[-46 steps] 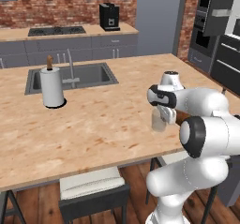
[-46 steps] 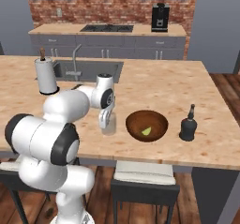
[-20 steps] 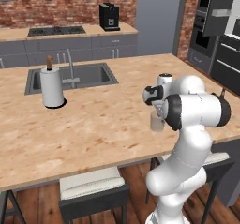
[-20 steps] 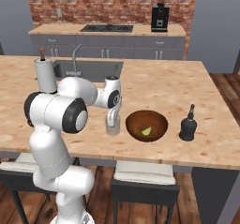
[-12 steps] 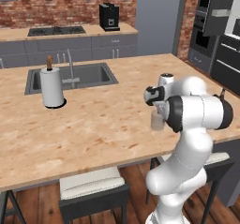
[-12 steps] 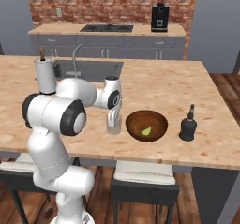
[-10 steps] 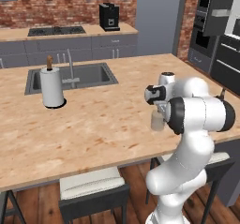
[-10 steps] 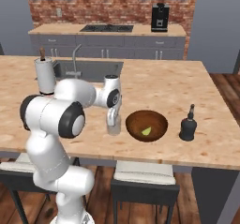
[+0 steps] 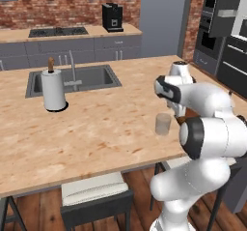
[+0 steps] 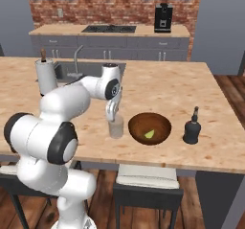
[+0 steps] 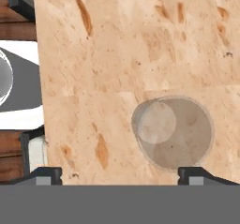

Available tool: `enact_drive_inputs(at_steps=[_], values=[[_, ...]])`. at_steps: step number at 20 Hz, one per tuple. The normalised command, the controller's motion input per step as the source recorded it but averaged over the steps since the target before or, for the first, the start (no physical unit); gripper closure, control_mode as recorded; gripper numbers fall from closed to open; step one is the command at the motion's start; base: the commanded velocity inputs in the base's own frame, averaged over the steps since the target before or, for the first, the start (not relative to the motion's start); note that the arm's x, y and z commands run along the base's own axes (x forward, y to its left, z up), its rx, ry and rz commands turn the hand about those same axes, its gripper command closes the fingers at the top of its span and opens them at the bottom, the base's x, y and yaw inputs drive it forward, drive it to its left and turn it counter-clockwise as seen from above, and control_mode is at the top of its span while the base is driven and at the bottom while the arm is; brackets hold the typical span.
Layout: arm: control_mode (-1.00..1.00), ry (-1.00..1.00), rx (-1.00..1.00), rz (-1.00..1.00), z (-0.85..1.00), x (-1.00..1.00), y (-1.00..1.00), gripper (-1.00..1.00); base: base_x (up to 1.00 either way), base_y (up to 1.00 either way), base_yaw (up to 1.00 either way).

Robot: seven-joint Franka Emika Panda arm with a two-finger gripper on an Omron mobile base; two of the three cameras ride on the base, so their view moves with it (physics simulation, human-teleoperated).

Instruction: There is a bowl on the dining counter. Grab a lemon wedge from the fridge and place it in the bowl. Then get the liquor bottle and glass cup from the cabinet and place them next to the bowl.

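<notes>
Dining counter [image 10: 201,94] is carrying the cup [image 10: 116,127], standing upright just left of the bowl [image 10: 136,123], as the task requires. Gripper [image 11: 119,174] is hovering above with fingers spread wide, gripping nothing. Lemon wedge [image 10: 149,133] is lying in the bowl, bottle [image 10: 192,128] beside.

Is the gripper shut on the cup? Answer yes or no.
No. The gripper is open, its fingertips spread wide with the cup standing free on the counter.

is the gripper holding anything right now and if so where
Nothing is held. The gripper is open above the glass cup, which stands free on the dining counter beside the bowl.
</notes>
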Motion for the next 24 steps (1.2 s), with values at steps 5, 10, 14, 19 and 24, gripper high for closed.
enact_drive_inputs(at_steps=[5,10,14,19,24], values=[[-1.0,0.0,0.0,0.0,0.66,-0.61,0.11,-1.0,0.0,0.0,0.0],[-1.0,-0.12,-0.02,0.0,0.55,-0.87,0.24,-1.0,0.0,0.0,0.0],[-1.0,-0.24,-0.11,0.0,0.36,-1.0,0.24,-1.0,0.0,0.0,0.0],[-1.0,-0.35,-0.16,0.02,0.37,-1.0,0.25,-1.0,0.0,0.0,0.0],[-1.0,-0.41,-0.18,0.01,0.41,-1.0,0.26,-1.0,0.0,0.0,0.0]])
